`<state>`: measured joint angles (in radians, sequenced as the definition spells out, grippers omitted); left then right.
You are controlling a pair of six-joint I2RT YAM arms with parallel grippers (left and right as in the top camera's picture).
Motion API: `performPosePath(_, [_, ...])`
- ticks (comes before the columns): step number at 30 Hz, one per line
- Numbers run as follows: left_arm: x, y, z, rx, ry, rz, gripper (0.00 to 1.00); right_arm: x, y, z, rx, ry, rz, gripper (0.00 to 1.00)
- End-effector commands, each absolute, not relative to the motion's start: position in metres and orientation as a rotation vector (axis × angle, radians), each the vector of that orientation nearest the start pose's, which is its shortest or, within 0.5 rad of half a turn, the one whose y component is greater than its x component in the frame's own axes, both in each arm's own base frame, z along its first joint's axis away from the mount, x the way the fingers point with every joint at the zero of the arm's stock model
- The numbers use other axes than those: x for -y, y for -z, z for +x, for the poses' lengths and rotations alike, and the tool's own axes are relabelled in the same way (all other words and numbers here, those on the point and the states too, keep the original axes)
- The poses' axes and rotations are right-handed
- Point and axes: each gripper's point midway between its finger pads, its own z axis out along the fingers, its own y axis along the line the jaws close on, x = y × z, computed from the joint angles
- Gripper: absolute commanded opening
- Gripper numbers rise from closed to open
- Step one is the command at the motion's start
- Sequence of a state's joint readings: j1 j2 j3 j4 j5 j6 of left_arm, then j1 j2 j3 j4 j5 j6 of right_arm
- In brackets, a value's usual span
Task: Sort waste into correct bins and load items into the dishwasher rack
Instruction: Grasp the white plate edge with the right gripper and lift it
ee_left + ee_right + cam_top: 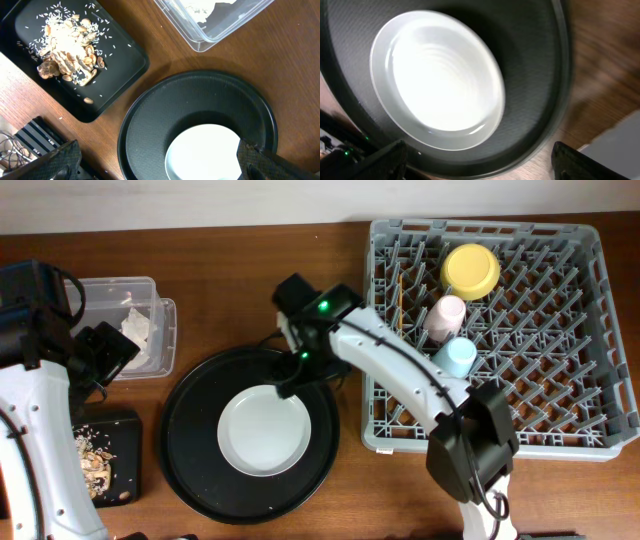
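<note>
My right gripper (482, 161) hangs spread wide and empty over the round white plate (265, 430) — left gripper (156, 162) likewise agape, well off that plate.

Overhead view is bright, evenly lit and sharp except for the motion-blurred right gripper, with soft diffuse light from above and faint, soft-edged shadows. The white plate (265, 430) keeps its detail and the round black tray (190, 440) shows a dull sheen. Left wrist view is sharp with crisp wood grain. There is mild glare on the clear tub (200, 40) wall and a soft dark shadow on the tray beside the plate. The left gripper's fingers (45, 162) are dark and out of focus. Right wrist view is motion-blurred throughout: plate centre overexposed, wood toward the table's right edge smeared, right gripper's fingers (590, 160) black blobs.
</note>
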<state>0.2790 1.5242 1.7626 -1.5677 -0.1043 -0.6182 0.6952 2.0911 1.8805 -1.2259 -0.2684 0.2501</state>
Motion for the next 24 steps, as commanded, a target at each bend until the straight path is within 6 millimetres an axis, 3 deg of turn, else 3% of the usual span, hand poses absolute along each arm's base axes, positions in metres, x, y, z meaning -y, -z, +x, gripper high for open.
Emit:
performPosePath(1, [-0.099, -0.258, 0.274, -2.583, -0.089, -1.266, 0.99, -0.324, -0.104, 0.298, -2.964, -0.391, -0.793, 0.91])
performPosePath(3, [-0.099, -0.258, 0.274, -2.583, -0.089, -1.266, 0.99, -0.325, -0.086, 0.297, -2.947, -0.317, -0.783, 0.89])
performPosePath(5, [-0.099, -0.258, 0.273, -2.584, -0.089, -1.266, 0.99, -0.316, -0.067, 0.302, -2.965, -0.233, -0.646, 0.89])
performPosePath(7, [-0.099, -0.258, 0.274, -2.583, -0.089, -1.266, 0.99, -0.318, -0.047, 0.296, -2.984, -0.277, -0.604, 0.85])
performPosePath(11, [-0.099, -0.258, 0.273, -2.583, -0.090, -1.266, 0.99, -0.328, -0.018, 0.271, -3.042, -0.479, -0.615, 0.57])
performPosePath(12, [-0.099, -0.258, 0.274, -2.583, -0.089, -1.266, 0.99, -0.328, -0.016, 0.269, -3.049, -0.483, -0.613, 0.54])
performPosePath(14, [-0.099, -0.258, 0.274, -2.583, -0.089, -1.266, 0.99, -0.324, -0.012, 0.267, -3.071, -0.466, -0.576, 0.38])
performPosePath(17, [-0.099, -0.258, 0.274, -2.583, -0.089, -1.266, 0.99, -0.323, -0.012, 0.270, -3.073, -0.449, -0.530, 0.20])
performPosePath(18, [-0.099, -0.258, 0.273, -2.584, -0.089, -1.266, 0.99, -0.320, -0.015, 0.274, -3.067, -0.430, -0.518, 0.04])
performPosePath(21, [-0.099, -0.258, 0.273, -2.584, -0.089, -1.266, 0.99, -0.309, -0.044, 0.301, -3.058, -0.441, -0.424, 0.04])
performPosePath(24, [-0.099, -0.258, 0.273, -2.584, -0.089, -1.266, 0.99, -0.273, -0.102, 0.350, -3.002, -0.397, -0.242, 0.04])
